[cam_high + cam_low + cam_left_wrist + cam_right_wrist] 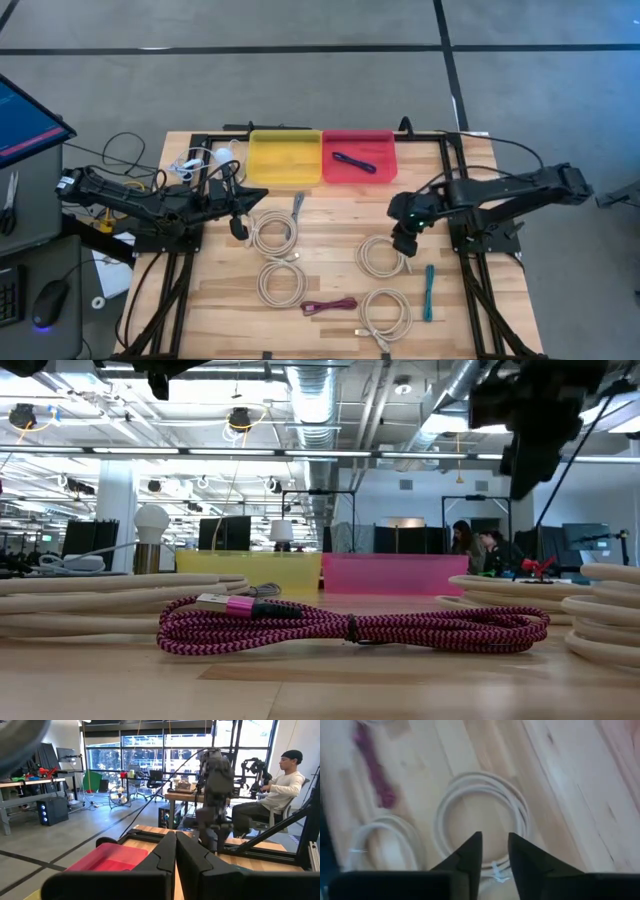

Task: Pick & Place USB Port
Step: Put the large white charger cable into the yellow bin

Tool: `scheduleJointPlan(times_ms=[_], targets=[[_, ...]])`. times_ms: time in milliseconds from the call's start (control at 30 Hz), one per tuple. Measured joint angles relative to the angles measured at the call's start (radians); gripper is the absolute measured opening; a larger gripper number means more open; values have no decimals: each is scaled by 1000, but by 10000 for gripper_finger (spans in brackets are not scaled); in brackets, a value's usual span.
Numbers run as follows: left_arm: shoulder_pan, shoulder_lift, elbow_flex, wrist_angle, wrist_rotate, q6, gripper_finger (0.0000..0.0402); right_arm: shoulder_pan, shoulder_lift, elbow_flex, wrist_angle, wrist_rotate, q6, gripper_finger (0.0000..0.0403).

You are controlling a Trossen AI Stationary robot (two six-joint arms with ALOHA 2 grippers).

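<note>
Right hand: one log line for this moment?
right hand: open, empty, above white coiled cable | left hand: shut, waiting | red bin: purple cable

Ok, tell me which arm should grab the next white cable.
Right. Its pincer hovers with fingers apart directly above a coiled white cable. The left pincer is shut and beside another coil, not over it.

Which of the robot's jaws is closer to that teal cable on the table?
The right gripper: it hangs just up and left of the teal cable. The left gripper waits far across the table.
</note>
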Motion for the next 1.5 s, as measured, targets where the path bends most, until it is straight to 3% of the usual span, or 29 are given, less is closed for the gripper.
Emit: scheduleJointPlan(times_ms=[200,533,767,1233,1367,1500], targets=[[0,0,0,0,0,0,11,-1,134,0,1,82,5,141],[0,0,0,0,0,0,11,6,310,0,1,85,69,212],[0,0,0,0,0,0,11,19,385,0,11,73,69,227],[0,0,0,0,0,0,11,18,498,5,43,95,49,185],[0,0,0,0,0,0,11,18,497,3,56,93,43,149],[0,0,0,-1,0,0,11,16,480,-1,63,95,42,88]])
